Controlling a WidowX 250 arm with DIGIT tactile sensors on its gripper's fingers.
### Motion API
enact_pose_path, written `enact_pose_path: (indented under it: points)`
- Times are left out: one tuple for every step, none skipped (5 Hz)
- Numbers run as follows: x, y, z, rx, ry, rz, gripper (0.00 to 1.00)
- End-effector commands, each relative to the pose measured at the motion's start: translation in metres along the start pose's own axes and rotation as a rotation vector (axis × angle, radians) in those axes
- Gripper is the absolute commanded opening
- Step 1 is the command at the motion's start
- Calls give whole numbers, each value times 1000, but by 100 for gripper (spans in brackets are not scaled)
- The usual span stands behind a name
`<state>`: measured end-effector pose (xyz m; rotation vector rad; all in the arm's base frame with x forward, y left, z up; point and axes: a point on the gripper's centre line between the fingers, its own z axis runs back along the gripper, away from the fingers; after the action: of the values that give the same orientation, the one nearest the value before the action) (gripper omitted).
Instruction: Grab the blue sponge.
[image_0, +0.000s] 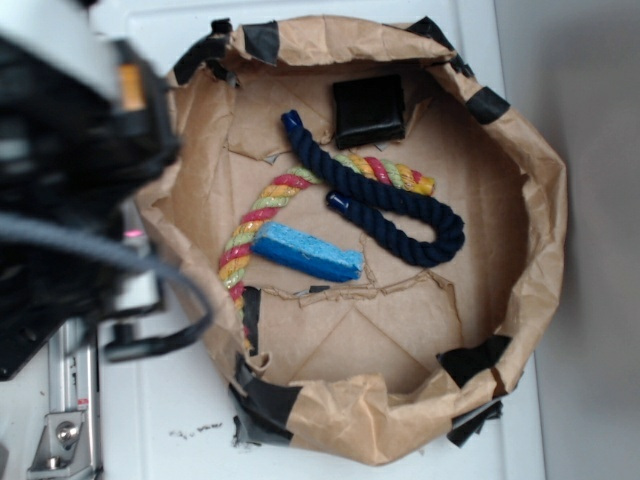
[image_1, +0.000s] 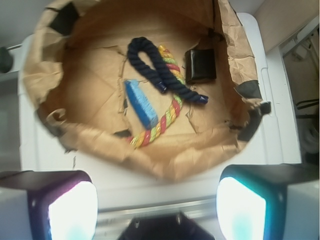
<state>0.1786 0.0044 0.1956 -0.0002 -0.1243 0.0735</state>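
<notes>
Inside the brown paper basin (image_0: 520, 230) we see the blue sponge (image_0: 305, 252) lying flat on the floor, touching the multicoloured rope (image_0: 262, 215), with the navy rope (image_0: 400, 205) and black block (image_0: 369, 110) beyond. Our gripper (image_1: 157, 200) hovers outside the rim, jaws wide apart, holding nothing.

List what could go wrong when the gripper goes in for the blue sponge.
1. The blue sponge lies against the multicoloured rope, so a finger may snag the rope or drag it along.
2. The navy rope lies close on the other side, leaving little room for wide jaws.
3. The gripper sits open outside the crumpled paper wall and could catch it on the way in.
</notes>
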Motion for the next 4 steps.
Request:
enact_pose_path:
  points:
    - [33, 2, -84, -59, 84, 39, 100]
    - [38, -14, -129, -72, 139, -30, 100]
    - [29, -16, -165, -104, 164, -32, 100]
    - [42, -25, -178, -98, 139, -122, 100]
